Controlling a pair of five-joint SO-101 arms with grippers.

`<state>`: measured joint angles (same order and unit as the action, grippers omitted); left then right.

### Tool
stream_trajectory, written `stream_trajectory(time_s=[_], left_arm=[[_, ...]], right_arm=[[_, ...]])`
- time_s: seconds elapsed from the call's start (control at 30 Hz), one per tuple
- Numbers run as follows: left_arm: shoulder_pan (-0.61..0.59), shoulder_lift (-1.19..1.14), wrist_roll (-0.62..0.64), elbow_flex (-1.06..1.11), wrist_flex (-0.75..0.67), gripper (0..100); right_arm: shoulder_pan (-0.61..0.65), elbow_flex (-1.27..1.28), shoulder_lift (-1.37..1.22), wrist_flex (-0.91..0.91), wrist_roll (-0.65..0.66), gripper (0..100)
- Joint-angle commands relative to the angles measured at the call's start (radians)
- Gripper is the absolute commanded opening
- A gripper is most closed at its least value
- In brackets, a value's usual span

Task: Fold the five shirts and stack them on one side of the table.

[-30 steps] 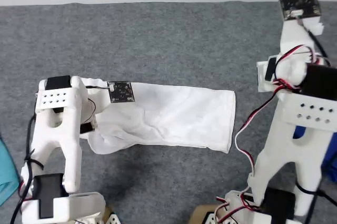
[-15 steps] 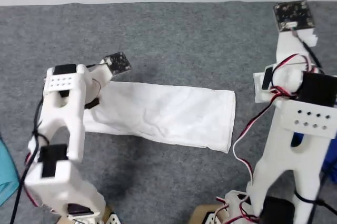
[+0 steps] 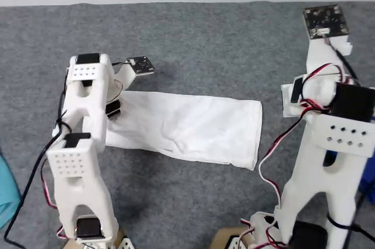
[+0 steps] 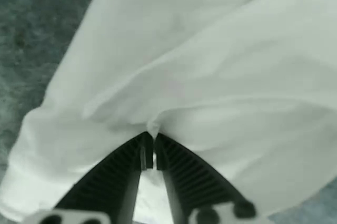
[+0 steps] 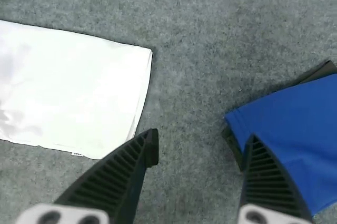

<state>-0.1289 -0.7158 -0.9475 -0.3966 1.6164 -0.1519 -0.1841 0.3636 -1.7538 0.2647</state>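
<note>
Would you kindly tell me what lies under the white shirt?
The grey table cover shows all round the white shirt; whatever lies beneath its layers is covered.

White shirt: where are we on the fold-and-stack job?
Done: the white shirt lies on the table as a long narrow strip, so apparently partly folded. In hand: the left gripper is shut on a pinch of its cloth at one end. Left: the right gripper hangs open over bare table beside a blue shirt; a teal cloth lies at the opposite edge. Nothing is stacked yet.
</note>
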Motion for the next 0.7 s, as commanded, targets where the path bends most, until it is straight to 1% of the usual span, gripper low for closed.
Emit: stream_trajectory(time_s=[0.0, 0.1, 0.23, 0.33, 0.47, 0.67], left_arm=[[0.006, -0.034, -0.031, -0.191, 0.138, 0], [-0.002, -0.058, -0.035, -0.259, 0.135, 2], [-0.008, -0.063, -0.031, -0.283, 0.13, 12], [-0.009, -0.068, 0.012, -0.28, 0.1, 16], [-0.009, -0.057, 0.023, -0.286, 0.064, 16], [-0.009, -0.055, 0.026, -0.449, 0.138, 16]], right_arm=[[-0.004, -0.008, 0.038, -0.038, -0.011, 26.6], [-0.004, -0.008, 0.038, -0.038, -0.011, 26.6], [-0.004, -0.008, 0.038, -0.038, -0.011, 26.6], [-0.004, -0.008, 0.038, -0.038, -0.011, 26.6], [-0.004, -0.008, 0.038, -0.038, -0.011, 26.6], [-0.004, -0.008, 0.036, -0.038, -0.011, 26.6]])
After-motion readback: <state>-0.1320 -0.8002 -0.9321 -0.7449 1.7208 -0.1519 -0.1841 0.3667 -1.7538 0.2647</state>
